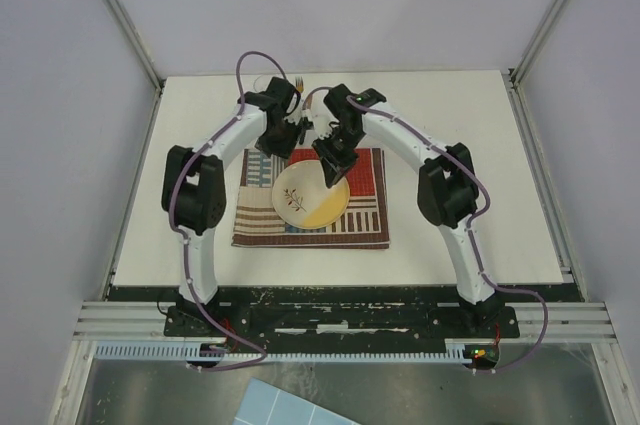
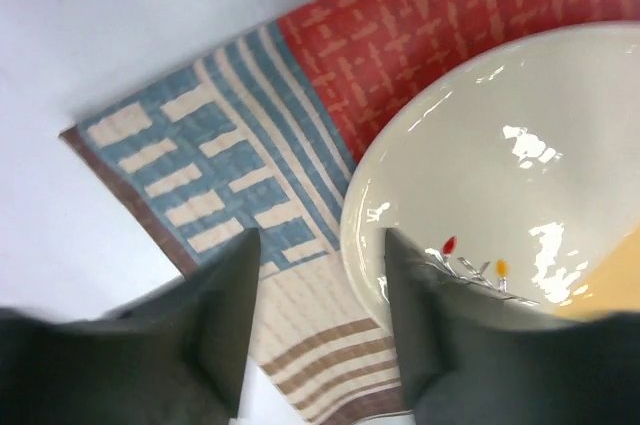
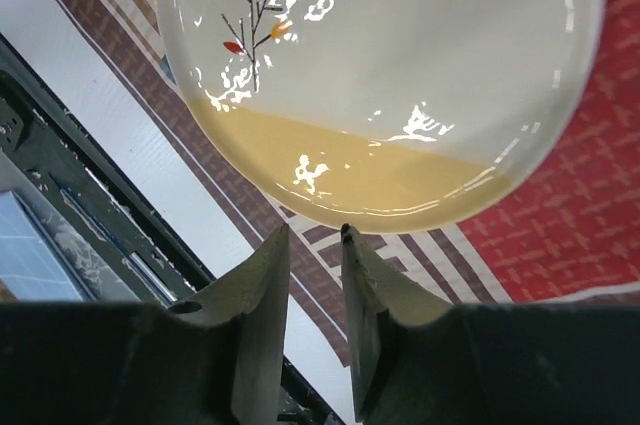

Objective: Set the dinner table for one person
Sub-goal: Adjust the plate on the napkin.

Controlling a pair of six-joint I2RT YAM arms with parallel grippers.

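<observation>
A cream and yellow plate (image 1: 311, 195) with a twig pattern lies on the striped patchwork placemat (image 1: 365, 215), which lies on the white dinner table (image 1: 450, 105). My left gripper (image 1: 285, 152) hangs at the plate's far left rim. In the left wrist view this gripper (image 2: 320, 240) is open, and the plate's (image 2: 500, 175) rim sits just inside its right finger (image 2: 415, 325) over the placemat (image 2: 230, 155). My right gripper (image 1: 333, 171) is over the plate's far edge. In its own view it (image 3: 314, 230) stands open by a narrow gap, with nothing between its fingers and the plate (image 3: 400, 55) just beyond the tips.
Behind the arms, near the table's far edge, a fork tip (image 1: 298, 80) and a pale object (image 1: 320, 125) show partly; the arms hide the rest. Metal frame rails (image 1: 130, 195) run along the table's sides. The black base rail (image 1: 340, 295) runs along the near edge.
</observation>
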